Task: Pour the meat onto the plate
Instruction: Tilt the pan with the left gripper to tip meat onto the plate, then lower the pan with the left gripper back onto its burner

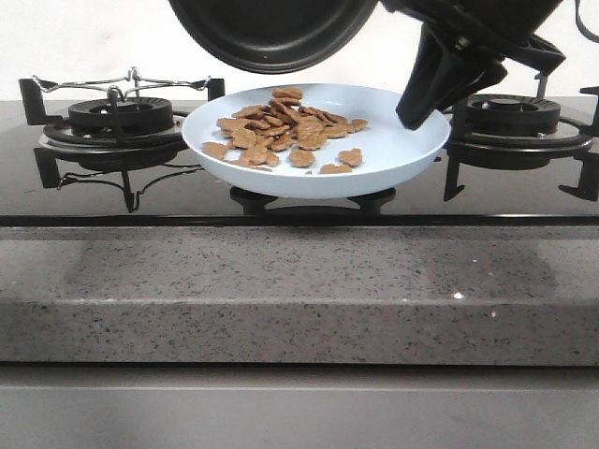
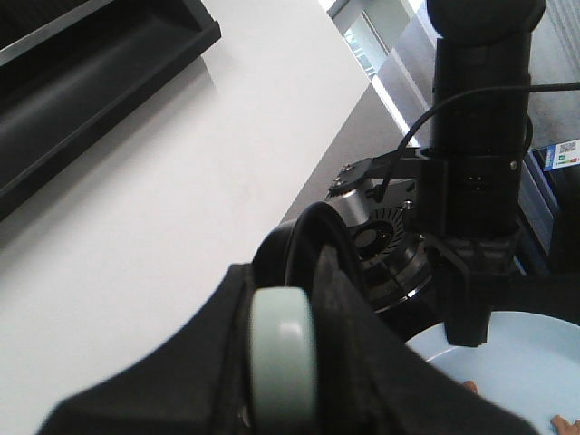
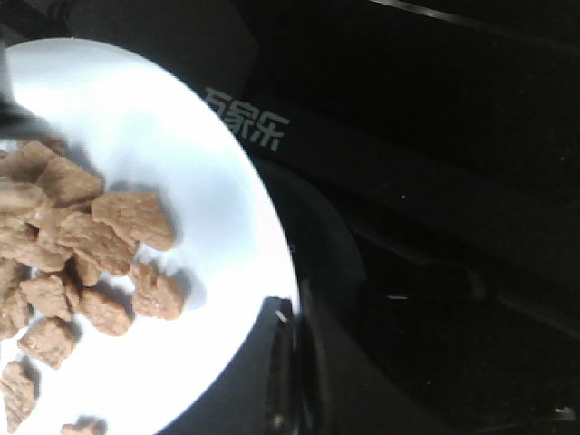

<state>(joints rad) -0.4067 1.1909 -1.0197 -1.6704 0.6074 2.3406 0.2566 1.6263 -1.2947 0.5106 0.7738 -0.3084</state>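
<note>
The pale blue-white plate [image 1: 398, 140] sits over the middle of the hob with the meat [image 1: 285, 126] heaped on its left half. My right gripper [image 1: 417, 112] is shut on the plate's right rim; in the right wrist view its fingers [image 3: 288, 362] pinch the plate's rim [image 3: 181, 136] beside the meat [image 3: 82, 245]. The black frying pan [image 1: 271, 33] hangs tilted above the plate's far left. My left gripper [image 2: 284, 381] is shut on the pan's pale handle [image 2: 284, 349]. The plate's edge [image 2: 517, 372] also shows in the left wrist view.
Gas burners with black grates stand at the left [image 1: 117, 117] and right [image 1: 510, 117] of the black glass hob [image 1: 187, 192]. A grey stone counter edge [image 1: 299, 299] runs along the front. The right arm [image 2: 476, 181] stands close to the pan.
</note>
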